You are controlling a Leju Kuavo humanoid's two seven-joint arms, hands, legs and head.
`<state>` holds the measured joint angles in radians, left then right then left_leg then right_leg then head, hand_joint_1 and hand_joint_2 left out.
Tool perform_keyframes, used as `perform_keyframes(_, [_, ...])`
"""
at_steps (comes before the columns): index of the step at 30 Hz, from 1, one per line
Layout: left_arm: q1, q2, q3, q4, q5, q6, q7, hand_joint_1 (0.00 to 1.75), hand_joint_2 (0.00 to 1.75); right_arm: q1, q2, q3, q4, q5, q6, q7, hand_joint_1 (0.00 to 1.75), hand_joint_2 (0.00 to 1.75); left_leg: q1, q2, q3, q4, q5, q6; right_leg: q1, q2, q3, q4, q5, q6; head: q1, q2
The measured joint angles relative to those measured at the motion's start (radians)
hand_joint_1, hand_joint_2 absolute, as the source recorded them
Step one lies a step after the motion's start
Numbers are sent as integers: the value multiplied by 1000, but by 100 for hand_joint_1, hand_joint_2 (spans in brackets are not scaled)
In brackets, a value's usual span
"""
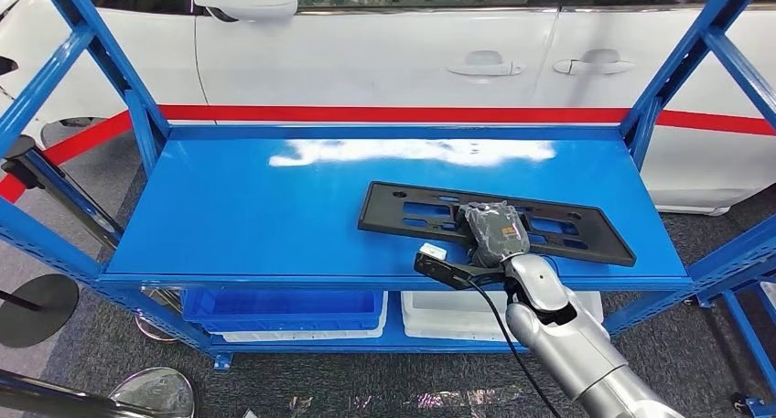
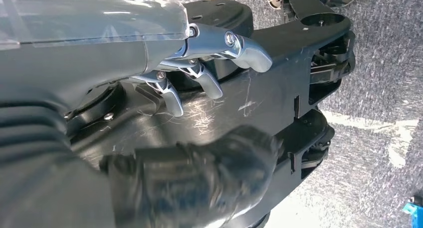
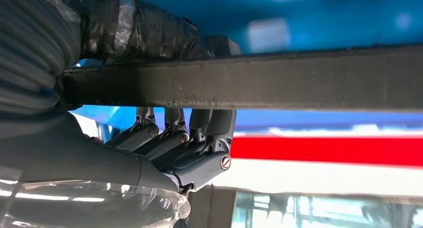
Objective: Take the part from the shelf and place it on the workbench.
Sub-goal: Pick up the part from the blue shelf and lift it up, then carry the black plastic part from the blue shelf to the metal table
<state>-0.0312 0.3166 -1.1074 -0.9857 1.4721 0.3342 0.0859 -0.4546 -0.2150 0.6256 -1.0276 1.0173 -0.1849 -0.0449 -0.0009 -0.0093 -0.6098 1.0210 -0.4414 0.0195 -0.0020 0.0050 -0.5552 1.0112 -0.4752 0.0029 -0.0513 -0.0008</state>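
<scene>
From the head view, a flat black part [image 1: 499, 221] lies on the blue shelf [image 1: 274, 208], toward its right front. The right robot hand [image 1: 494, 235] rests over the part's near edge, in front of a white car [image 1: 384, 52].

At the left wrist, the left robot hand [image 2: 199, 73] hangs over the robot's black base, fingers loosely apart and holding nothing.

At the right wrist, the right robot hand's fingers [image 3: 174, 138] and wrapped thumb clamp the part's edge [image 3: 249, 83].
</scene>
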Motion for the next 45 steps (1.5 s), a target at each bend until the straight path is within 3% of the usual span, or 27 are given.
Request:
perform_keyframes(12, [-1,0,-4,0,0,0,-6,0,175,30,-10,-38,-148,0,-35,-14,175,175,0,2,0,0,0,0,0,2,-1,0,0,0,0,0])
perform_keyframes(15, [-2,0,-6,1,0,-2,-7,0,175,35,-10,-67,-211,-42,-54,-33,175,175,0,2,0,0,0,0,0,2,-1,0,0,0,0,0])
perform_keyframes(20, [-2,1,-7,5,0,-13,-8,0,175,34,-10,-121,-366,-116,-9,-44,175,175,-2,2,0,2,-1,1,-2,2,-1,-1,0,1,0,0])
perform_keyframes(25, [-4,2,-8,7,0,-16,-9,0,175,37,-11,-153,-501,-97,-11,-38,175,175,-8,2,-1,5,-5,6,-7,2,0,-2,-1,6,0,0])
perform_keyframes(28, [-5,3,-8,8,0,-16,-11,0,175,41,-11,-166,-552,-93,-10,-35,175,175,-3,4,4,-5,3,16,-7,3,-1,2,-5,14,0,0])
perform_keyframes(30, [-6,3,-8,8,0,-16,-11,0,175,43,-14,-173,-571,-92,-9,-33,175,175,4,8,10,-19,12,24,-7,3,-21,53,-44,21,3,0])
perform_keyframes(32, [-7,3,-8,8,0,-16,-12,0,175,47,-16,-177,-580,-90,-8,-33,175,175,5,11,10,-22,15,27,-11,2,-71,170,-108,28,5,0])
perform_keyframes(33, [-6,3,-8,8,0,-16,-12,0,175,51,-16,-178,-582,-89,-7,-33,175,175,6,11,9,-21,15,27,-15,2,-96,228,-128,31,5,0])
perform_keyframes(34, [-6,3,-8,8,0,-16,-12,0,175,55,-17,-179,-582,-87,-6,-33,175,175,7,12,8,-20,15,27,-19,1,-111,261,-131,36,5,0])
perform_keyframes(35, [-6,3,-8,8,0,-16,-12,0,175,58,-17,-179,-582,-86,-5,-32,175,175,9,12,6,-17,14,25,-24,0,-109,257,-114,40,5,0])
perform_keyframes(36, [-7,3,-8,8,0,-16,-12,0,175,60,-17,-179,-582,-86,-3,-31,175,175,13,12,4,-12,13,22,-29,-2,-88,217,-83,45,5,0])
perform_keyframes(38, [-8,4,-8,8,0,-16,-12,0,175,60,-17,-179,-582,-85,-1,-30,175,175,19,11,-4,2,9,7,-34,-3,-26,94,-30,54,7,0])
perform_keyframes(39, [-8,4,-8,8,0,-16,-12,0,175,60,-17,-180,-583,-85,1,-30,175,175,19,9,-9,9,8,-2,-33,-2,-7,55,-18,53,8,0])
perform_keyframes(43, [-10,6,-8,9,0,-14,-12,0,175,60,-17,-180,-583,-83,5,-27,175,175,19,4,-26,19,16,-33,-28,3,-15,37,-11,19,6,0])
perform_keyframes(45, [-10,6,-8,10,0,-13,-12,0,175,59,-18,-180,-583,-83,7,-25,175,175,22,5,-46,62,-28,-41,-28,2,-27,34,2,-1,5,0])
